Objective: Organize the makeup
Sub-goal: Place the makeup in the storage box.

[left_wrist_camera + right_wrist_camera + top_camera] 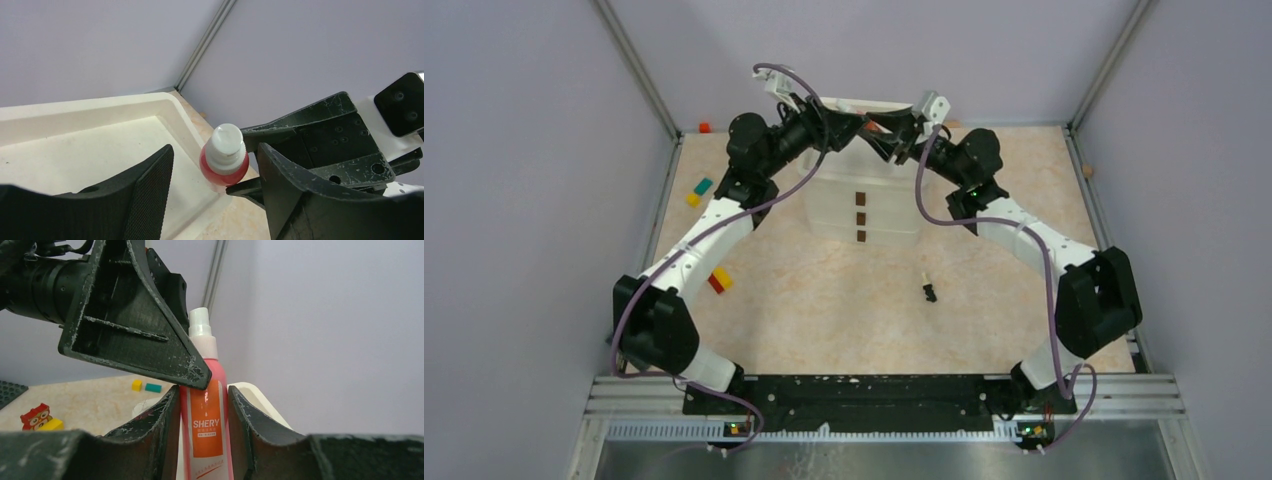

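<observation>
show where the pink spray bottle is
Right wrist view: the pink spray bottle is clamped in the right gripper, by the white drawer unit's top rim, far centre.

Pink spray bottle (206, 440), white cap, orange SHERY label; upright, clamped in right gripper (202, 395).

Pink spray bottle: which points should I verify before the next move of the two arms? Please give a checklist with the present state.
1. Right gripper clamps the pink spray bottle: ok.
2. Bottle upright, white spray head on: ok.
3. Left gripper has its jaws on either side of the bottle's top: ok.
4. Left jaws closed on it: not ok, a gap shows.
5. Bottle above the top tray of the white drawer organizer: cannot tell.
</observation>
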Robot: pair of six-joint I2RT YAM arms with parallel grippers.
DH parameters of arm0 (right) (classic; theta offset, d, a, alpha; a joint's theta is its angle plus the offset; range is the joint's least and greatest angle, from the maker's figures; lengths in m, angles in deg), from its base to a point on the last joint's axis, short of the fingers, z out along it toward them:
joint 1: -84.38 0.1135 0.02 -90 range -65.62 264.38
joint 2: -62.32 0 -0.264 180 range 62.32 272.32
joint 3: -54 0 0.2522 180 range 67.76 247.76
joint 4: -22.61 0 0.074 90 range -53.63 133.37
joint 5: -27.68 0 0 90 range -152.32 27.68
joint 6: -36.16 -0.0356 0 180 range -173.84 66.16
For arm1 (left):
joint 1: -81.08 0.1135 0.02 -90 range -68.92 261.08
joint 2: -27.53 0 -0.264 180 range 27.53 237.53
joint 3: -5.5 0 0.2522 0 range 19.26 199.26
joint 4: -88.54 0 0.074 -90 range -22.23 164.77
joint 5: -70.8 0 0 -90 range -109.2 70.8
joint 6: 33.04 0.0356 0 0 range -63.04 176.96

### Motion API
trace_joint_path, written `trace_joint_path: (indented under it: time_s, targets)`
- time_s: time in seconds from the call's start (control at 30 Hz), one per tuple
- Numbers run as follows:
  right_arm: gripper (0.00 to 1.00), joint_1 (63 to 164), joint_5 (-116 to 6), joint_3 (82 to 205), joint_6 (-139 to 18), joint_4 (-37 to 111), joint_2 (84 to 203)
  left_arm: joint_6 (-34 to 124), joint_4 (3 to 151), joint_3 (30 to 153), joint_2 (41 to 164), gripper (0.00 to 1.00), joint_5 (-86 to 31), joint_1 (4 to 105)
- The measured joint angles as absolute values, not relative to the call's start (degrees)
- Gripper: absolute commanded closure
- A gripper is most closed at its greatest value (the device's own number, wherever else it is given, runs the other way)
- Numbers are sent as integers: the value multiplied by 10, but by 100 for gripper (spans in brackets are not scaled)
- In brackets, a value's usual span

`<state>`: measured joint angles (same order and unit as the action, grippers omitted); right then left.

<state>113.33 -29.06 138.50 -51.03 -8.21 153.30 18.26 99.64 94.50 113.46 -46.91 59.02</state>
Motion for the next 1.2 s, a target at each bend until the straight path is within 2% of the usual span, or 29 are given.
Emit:
trace_joint_path:
  time_s: [0.2, 0.23, 0.3, 0.37, 0.43, 0.5, 0.67, 0.87, 1.0, 1.2]
  targets:
    - [100, 1133, -289, 1378, -515, -97, 1530, 177, 997, 949, 1141, 64, -480, 586]
    - [95, 1133, -290, 1375, -515, -97, 1530, 177, 997, 950, 1141, 68, -481, 586]
    - [67, 1133, -294, 1370, -515, -102, 1527, 180, 997, 952, 1142, 77, -483, 585]
    - [41, 1133, -304, 1361, -515, -106, 1521, 183, 990, 962, 1148, 78, -485, 584]
    - [30, 1133, -319, 1348, -518, -106, 1507, 202, 971, 988, 1161, 78, -482, 579]
    - [24, 1133, -333, 1328, -518, -102, 1483, 232, 945, 1024, 1181, 79, -469, 578]
    - [23, 1134, -408, 1266, -533, -82, 1377, 314, 862, 1137, 1245, 84, -431, 582]
    - [24, 1134, -569, 1221, -565, -16, 1238, 404, 754, 1283, 1354, 82, -392, 576]
    - [24, 1134, -644, 1200, -578, 43, 1176, 460, 686, 1336, 1405, 81, -349, 558]
    - [24, 1134, -688, 1161, -581, 113, 1127, 540, 629, 1375, 1426, 78, -281, 527]
